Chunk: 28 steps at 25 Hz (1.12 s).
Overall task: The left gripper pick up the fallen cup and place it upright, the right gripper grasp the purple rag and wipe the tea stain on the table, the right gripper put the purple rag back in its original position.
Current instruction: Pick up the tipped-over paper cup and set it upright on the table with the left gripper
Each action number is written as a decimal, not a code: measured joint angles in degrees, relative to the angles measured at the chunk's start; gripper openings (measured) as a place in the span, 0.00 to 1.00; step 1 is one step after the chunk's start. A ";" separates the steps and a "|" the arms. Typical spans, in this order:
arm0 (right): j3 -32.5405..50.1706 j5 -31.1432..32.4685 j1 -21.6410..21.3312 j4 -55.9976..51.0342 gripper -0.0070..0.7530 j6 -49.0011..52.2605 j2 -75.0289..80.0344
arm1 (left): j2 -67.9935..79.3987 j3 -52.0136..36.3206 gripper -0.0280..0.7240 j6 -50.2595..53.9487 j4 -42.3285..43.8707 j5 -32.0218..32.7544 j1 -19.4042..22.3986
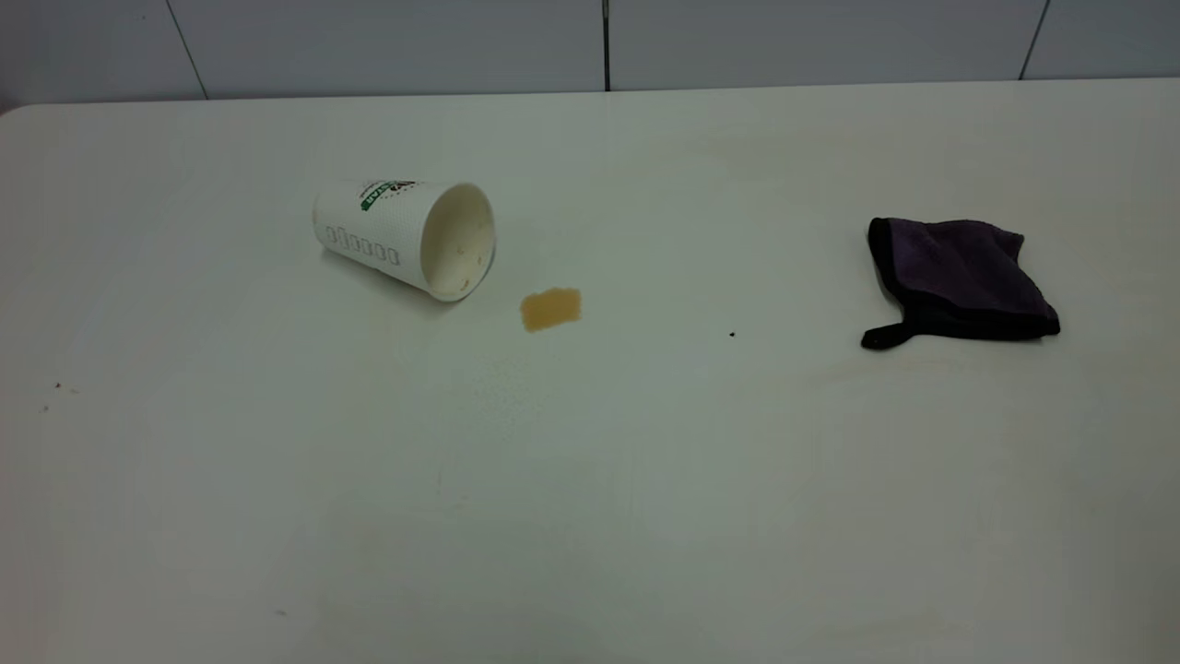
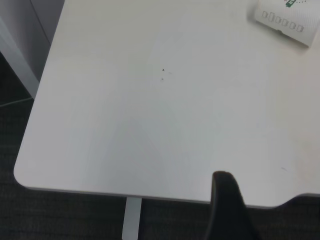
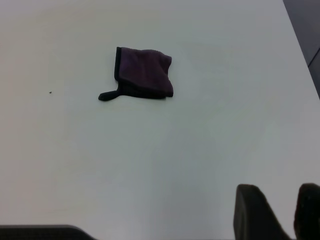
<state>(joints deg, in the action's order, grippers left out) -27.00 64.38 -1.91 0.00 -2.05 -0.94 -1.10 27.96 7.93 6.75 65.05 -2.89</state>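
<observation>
A: What's on the white table (image 1: 645,516)?

B: A white paper cup (image 1: 406,235) lies on its side at the left, its dimpled wall printed with a green logo and a row of small outlined boxes. The round mouth faces the middle of the table, and the pale inside shows only a few tan specks.

A: And the spill?

B: A small, flat tea stain (image 1: 550,309), amber and roughly rectangular, sits just beside the cup's rim, apart from it.

A: The rag?

B: The purple rag (image 1: 959,279) lies well apart at the right, a soft, folded cloth, roughly square, with a dark bound edge and a short tab sticking out at one corner. Nothing is touching it.

A: Where are the arms?

B: Neither shows in the exterior view. The left wrist view looks down past one dark fingertip (image 2: 227,205) of the left gripper, poised over the table's near edge by a rounded corner, with the cup at the far corner of that view; its jaws are parted. The right gripper (image 3: 281,212) hangs above bare table, the rag far ahead of it; its two dark fingers stand a little apart, gripping nothing.
</observation>
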 joint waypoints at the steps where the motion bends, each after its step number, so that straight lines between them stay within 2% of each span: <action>1: 0.00 0.00 0.00 0.00 0.32 0.00 0.00 | 0.00 0.00 0.66 0.00 0.00 0.00 -0.05; 6: 0.00 0.00 0.00 0.00 0.32 0.00 0.00 | 0.00 0.00 0.66 0.00 0.11 0.00 -0.26; 13: 0.00 0.00 0.00 0.00 0.32 0.00 0.00 | 3.78 0.00 0.66 0.08 4.53 0.32 -1.13; 17: 0.00 0.00 0.00 0.00 0.32 0.00 0.00 | 15.83 1.81 0.70 1.67 8.31 -5.32 -1.13; 23: 0.00 0.00 0.00 0.00 0.32 0.00 0.00 | 36.34 7.27 0.90 8.84 16.88 -14.85 -2.22; 28: 0.00 0.00 0.00 0.00 0.32 0.00 0.00 | 55.22 15.03 0.91 12.59 20.77 -18.80 -2.22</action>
<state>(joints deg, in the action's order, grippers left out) -27.00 64.38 -1.91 0.00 -2.05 -0.94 54.13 43.00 20.52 27.52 46.25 -5.11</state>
